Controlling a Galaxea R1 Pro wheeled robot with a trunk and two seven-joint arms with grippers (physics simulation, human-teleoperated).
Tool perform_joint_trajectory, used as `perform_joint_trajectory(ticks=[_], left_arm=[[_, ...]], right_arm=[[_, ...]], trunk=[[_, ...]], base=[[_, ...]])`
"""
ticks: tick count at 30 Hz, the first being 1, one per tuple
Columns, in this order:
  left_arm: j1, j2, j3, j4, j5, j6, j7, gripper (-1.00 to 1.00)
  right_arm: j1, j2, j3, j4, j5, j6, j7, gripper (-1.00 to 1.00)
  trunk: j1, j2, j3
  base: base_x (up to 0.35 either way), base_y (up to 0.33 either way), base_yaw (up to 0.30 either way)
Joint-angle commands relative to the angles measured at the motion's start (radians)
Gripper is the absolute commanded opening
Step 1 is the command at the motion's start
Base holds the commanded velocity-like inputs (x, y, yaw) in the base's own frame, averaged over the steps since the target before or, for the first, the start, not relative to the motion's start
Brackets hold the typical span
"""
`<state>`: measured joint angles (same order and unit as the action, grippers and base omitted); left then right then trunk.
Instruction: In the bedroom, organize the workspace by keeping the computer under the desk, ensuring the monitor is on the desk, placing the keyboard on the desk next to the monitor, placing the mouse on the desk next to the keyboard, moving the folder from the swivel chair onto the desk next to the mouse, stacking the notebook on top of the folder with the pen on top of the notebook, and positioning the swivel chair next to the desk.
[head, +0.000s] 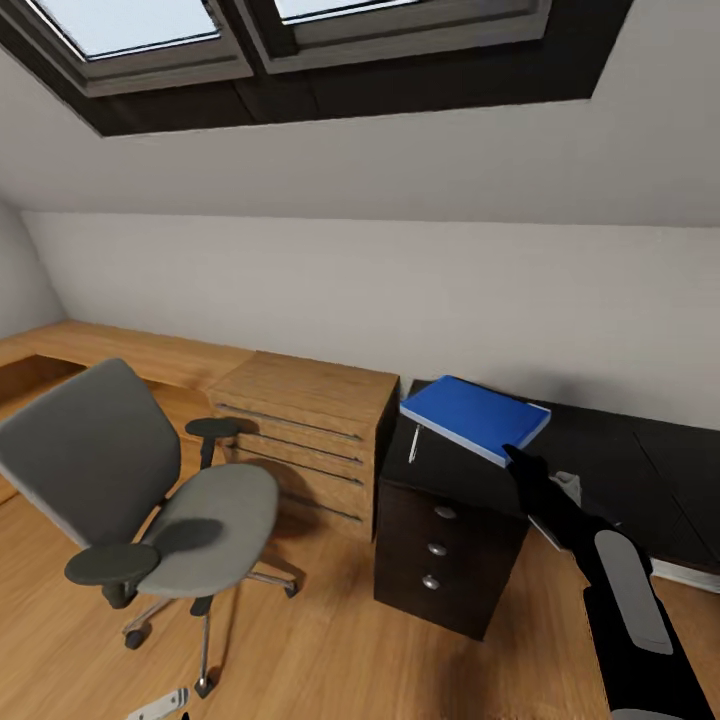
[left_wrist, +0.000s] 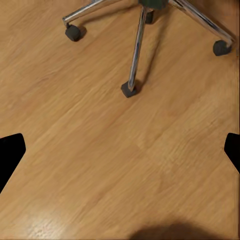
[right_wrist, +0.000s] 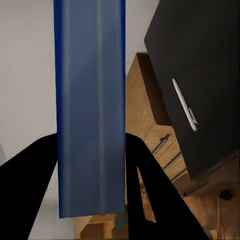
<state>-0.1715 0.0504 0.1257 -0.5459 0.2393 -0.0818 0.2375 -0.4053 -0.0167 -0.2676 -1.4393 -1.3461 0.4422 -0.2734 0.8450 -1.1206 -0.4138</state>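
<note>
Right then, you had one blue folder pinched in your right gripper, raised over the near end of the one black-topped desk. From the head view I couldn't tell whether the folder touched the desktop or hung above it. The right wrist view showed what the head camera hid: both black fingers pressed against the folder's two faces, seen edge-on, so the jaws were closed only as far as its thickness allowed.

One pen lay on the desk by the folder's left corner; the right wrist view caught the same pen as a thin white stick on the black top, apart from the folder. One drawer unit sat under that end of the desk, with three round silver knobs. One light-wood cabinet stood just beside it, to its left.

You had one swivel chair, grey seat and back, two black armrests, standing on the wooden floor left of the cabinet and well apart from the desk.

The left wrist view gave you the chair's chrome base from above, four castors showing, and your left gripper's fingertips spread wide at the frame's edges, holding nothing.
</note>
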Motion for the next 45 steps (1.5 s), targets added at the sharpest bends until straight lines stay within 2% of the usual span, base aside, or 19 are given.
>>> perform_joint_trajectory(ticks=[1,3,4,5,8,18,21,23,45], left_arm=[[0.000,0.000,-0.003,0.003,0.011,-0.004,0.002,1.00],[0.000,0.000,-0.005,0.015,0.010,-0.005,0.002,1.00],[0.000,0.000,-0.014,0.037,0.009,-0.007,0.002,1.00],[0.000,0.000,-0.019,0.038,0.009,-0.007,0.002,1.00],[0.000,0.000,-0.042,0.040,0.009,-0.008,0.002,1.00],[0.000,-0.015,-0.060,0.042,0.009,-0.009,0.000,1.00],[0.000,-0.019,-0.108,0.042,0.009,-0.010,0.002,1.00],[0.000,-0.019,-0.121,0.043,0.009,-0.010,0.003,1.00],[0.000,-0.020,-0.130,0.043,0.010,-0.012,0.005,1.00]], right_arm=[[-0.001,0.000,0.000,-0.001,-0.012,-0.005,-0.009,-1.00],[-0.001,0.000,0.000,-0.001,-0.011,-0.014,-0.009,-1.00],[-0.001,0.000,0.002,0.027,-0.009,-0.052,-0.010,-1.00],[-0.001,0.000,0.003,0.037,-0.008,-0.059,-0.010,-1.00],[-0.001,0.000,0.004,0.046,-0.007,-0.067,-0.010,-1.00],[-0.001,0.001,0.007,0.055,-0.006,-0.069,-0.010,-1.00],[-0.001,0.001,0.007,0.060,-0.005,-0.069,-0.010,-1.00],[-0.001,0.000,0.007,0.062,-0.005,-0.070,-0.010,-1.00],[-0.001,0.000,0.008,0.062,-0.005,-0.094,-0.010,-1.00]], trunk=[[0.000,-0.001,-0.001],[0.000,-0.001,-0.001],[0.000,-0.001,-0.001],[0.000,-0.001,-0.001],[0.000,-0.001,-0.001],[0.000,-0.001,-0.001],[0.000,-0.001,-0.001],[0.000,-0.001,-0.001],[0.000,-0.001,-0.001]], base=[[0.000,0.000,-0.300],[0.000,0.000,-0.300],[0.000,0.000,-0.300],[0.000,0.000,-0.300],[0.000,0.000,-0.300],[0.000,0.000,-0.300],[0.000,0.000,-0.300],[0.000,0.000,-0.300],[0.000,0.000,-0.300]])
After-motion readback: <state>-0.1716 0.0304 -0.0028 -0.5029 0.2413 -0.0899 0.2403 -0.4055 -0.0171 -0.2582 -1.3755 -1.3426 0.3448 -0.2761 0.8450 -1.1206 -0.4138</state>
